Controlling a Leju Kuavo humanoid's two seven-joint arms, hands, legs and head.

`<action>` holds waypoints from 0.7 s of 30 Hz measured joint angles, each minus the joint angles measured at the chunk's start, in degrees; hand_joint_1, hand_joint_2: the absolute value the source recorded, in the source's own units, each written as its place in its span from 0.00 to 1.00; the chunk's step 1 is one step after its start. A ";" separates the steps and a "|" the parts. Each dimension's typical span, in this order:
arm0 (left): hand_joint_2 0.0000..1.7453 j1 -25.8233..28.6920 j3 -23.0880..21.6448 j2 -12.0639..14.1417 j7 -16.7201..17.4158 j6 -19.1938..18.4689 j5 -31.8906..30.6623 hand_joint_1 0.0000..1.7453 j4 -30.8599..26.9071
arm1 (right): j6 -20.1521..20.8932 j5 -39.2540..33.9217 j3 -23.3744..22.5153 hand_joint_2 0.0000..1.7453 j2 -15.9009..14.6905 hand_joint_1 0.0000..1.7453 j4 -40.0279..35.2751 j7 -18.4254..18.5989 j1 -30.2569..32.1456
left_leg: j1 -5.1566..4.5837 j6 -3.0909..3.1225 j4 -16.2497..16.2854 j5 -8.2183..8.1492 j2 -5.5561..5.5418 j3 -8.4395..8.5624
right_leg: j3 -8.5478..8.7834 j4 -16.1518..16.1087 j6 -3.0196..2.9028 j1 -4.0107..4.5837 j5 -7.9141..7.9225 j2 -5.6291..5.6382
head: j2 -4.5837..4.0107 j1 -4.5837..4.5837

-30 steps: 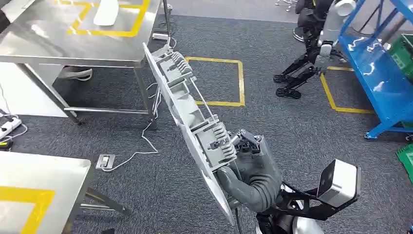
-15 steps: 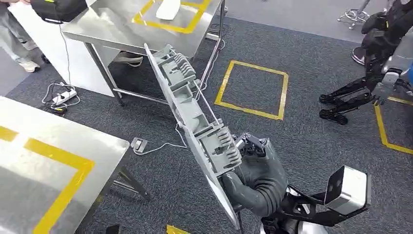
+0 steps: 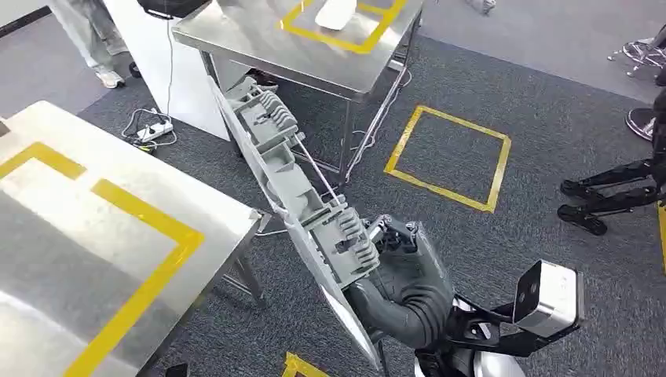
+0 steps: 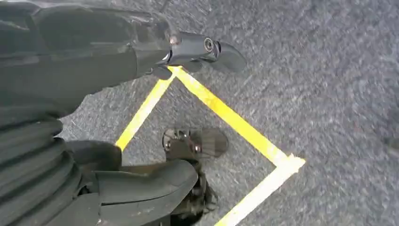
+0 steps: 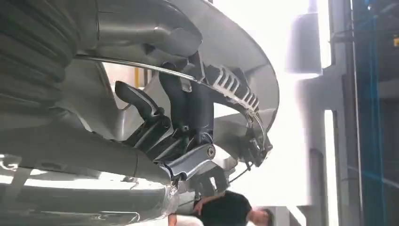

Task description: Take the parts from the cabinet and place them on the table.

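A long grey plastic part (image 3: 289, 182) with ribbed clips and a thin metal rod stands tilted on edge in front of me, above the floor. My right hand (image 3: 402, 265) grips its near end, dark fingers hooked around the rod. In the right wrist view the fingers (image 5: 187, 113) curl over the part (image 5: 235, 61). My left hand (image 4: 117, 56) hangs over grey carpet and holds nothing; a dark finger and the grey thumb stand apart.
A steel table (image 3: 86, 236) marked with yellow tape stands near left. A second steel table (image 3: 290, 51) farther back carries a white object (image 3: 336, 12). A person's legs (image 3: 93, 43) and a power strip (image 3: 153, 129) are at far left. Another robot's feet (image 3: 605, 200) stand right.
The whole view has swung: the near table now takes up the left side and the far table sits at top centre. The part stays in my right hand.
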 joint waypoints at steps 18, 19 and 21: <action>1.00 -0.16 -0.02 -0.26 0.07 0.33 -0.02 0.00 0.00 | 1.03 -1.20 -0.02 1.00 -0.04 1.00 0.90 -0.22 -0.84 | -0.61 -1.11 7.31 -4.38 -3.24 -4.49 | -0.45 -2.05 -3.97 1.14 2.52 6.90 | 0.02 1.81; 1.00 -0.20 0.00 -0.24 0.07 0.33 -0.04 0.00 0.00 | 1.05 -1.22 0.02 1.00 0.00 1.00 1.07 -0.20 -0.81 | -0.27 -1.48 12.02 -6.38 -3.31 -6.71 | -0.42 -1.99 -3.89 1.08 2.44 5.94 | 0.02 1.55; 1.00 -0.03 -0.02 -0.24 0.11 0.33 -0.11 0.00 0.00 | 1.05 -1.25 0.00 1.00 0.00 1.00 1.47 -0.20 -0.80 | 0.13 -2.18 16.22 -6.98 -3.46 -8.86 | -0.41 -1.91 -3.67 0.92 2.27 4.26 | 0.02 1.31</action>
